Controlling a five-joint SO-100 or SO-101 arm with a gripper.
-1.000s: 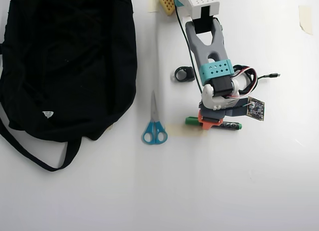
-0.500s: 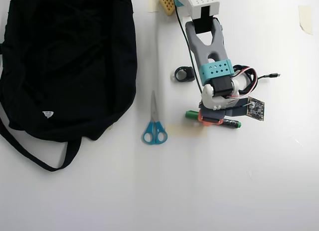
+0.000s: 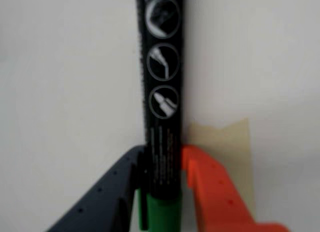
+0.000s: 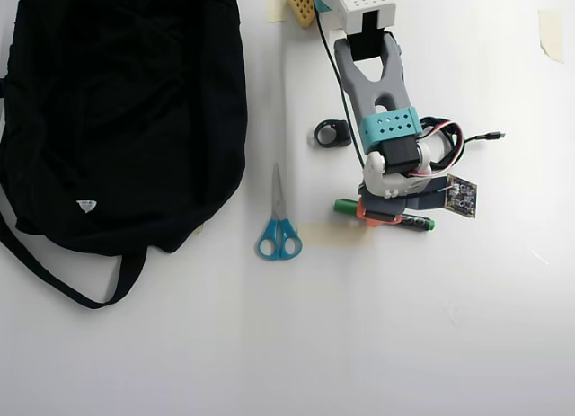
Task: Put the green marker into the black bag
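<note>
Gripping the green marker [image 3: 163,142] w/ jaws closed on its barrel, the gripper [image 4: 381,214] sits mid-bench, right of the scissors [image 4: 278,225]. Grasp looks done; lift, carry & drop into the black bag [image 4: 117,110] at the bench's left edge remain.

The arm [image 4: 375,84] is showing a white perforated base block, a black joint below it, then a grey forked link with a slot in it. A teal band dotted with small holes is wrapping the link's lower end, followed by a black motor and a white wrist shell. Red, black and white wires are looping beside a small bare circuit board. The gripper [image 3: 161,192] is pairing one dark blue-grey finger with one orange finger, both pitted with tiny holes.
</note>
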